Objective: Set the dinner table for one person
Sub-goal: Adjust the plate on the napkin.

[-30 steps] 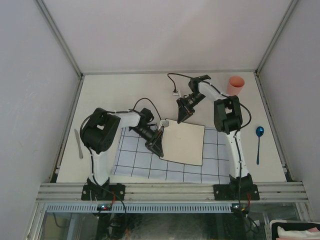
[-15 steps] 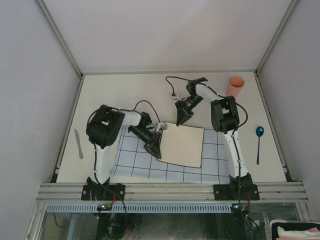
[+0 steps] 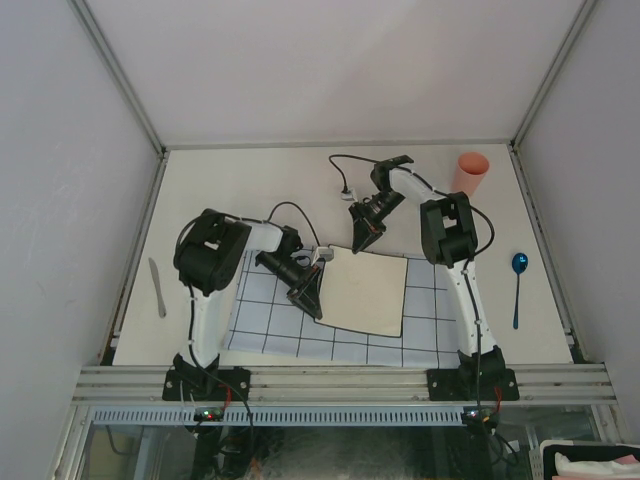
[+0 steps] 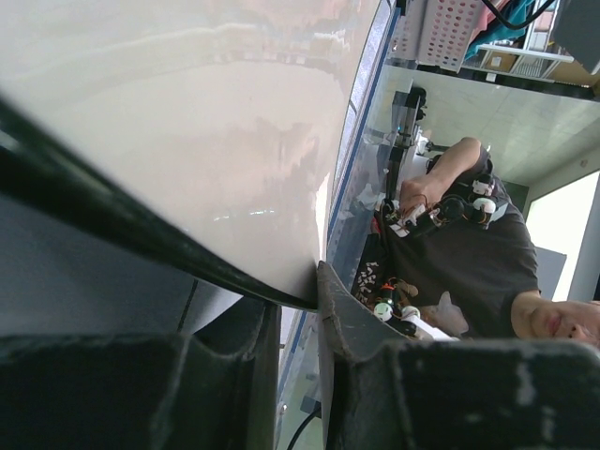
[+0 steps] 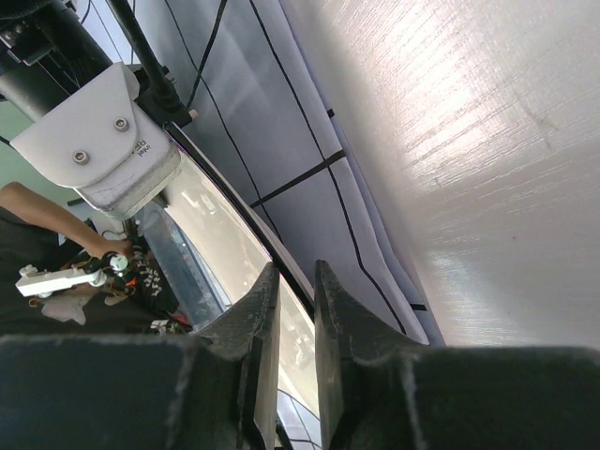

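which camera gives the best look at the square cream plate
Top external: it shows the whole square plate over the grid cloth. The left wrist view is filled by its glossy face and dark rim, pinched in the left tool; the right wrist view catches only a strip of its face and rim.

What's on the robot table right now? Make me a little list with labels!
Table: off-white, walled
Cloth: light blue, dark grid, near edge
Plate: cream square, over the cloth
Left jaws: closed on plate's left edge
Right jaws: closed on plate's far edge
Cup: pink, far right corner
Spoon: blue, right side
Knife: grey, left side
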